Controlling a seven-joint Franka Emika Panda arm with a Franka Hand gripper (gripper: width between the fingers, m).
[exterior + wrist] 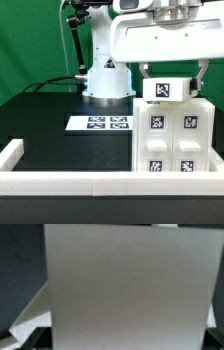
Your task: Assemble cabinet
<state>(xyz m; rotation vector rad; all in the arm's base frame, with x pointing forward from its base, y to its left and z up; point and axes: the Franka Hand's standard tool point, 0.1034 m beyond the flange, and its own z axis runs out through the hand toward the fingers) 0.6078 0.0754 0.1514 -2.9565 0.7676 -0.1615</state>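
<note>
Cabinet (170, 140) sits on the table (50, 125) in the lower right of the exterior view, its front face covered in square tags, with the front border rail (60, 183) just ahead of it. Marker board (105, 123) lies flat mid-frame, well apart from the hand, in front of the robot base (107, 80).

Hand (170, 85) is right over the cabinet, upper right of the frame. Fingers are spread wide and straddle the tagged top piece (163, 90), one finger on each side. Can't tell if the pads actually press on it or only flank it. The wrist view doesn't help: a plain white panel (120, 286) fills nearly the whole picture, with only dark slivers at its edges.

My read on the risks:
- If there's no real clamp, the top piece slips or cocks on any lift or push.
- An off-centre grip would twist the piece, so it jams in its seat instead of sliding home.
- Pushing down hard on a misaligned piece could shift the whole cabinet toward the rail, since nothing visible braces it.
- The wrist camera is blocked, so fine alignment has to come from the exterior view alone.
</note>
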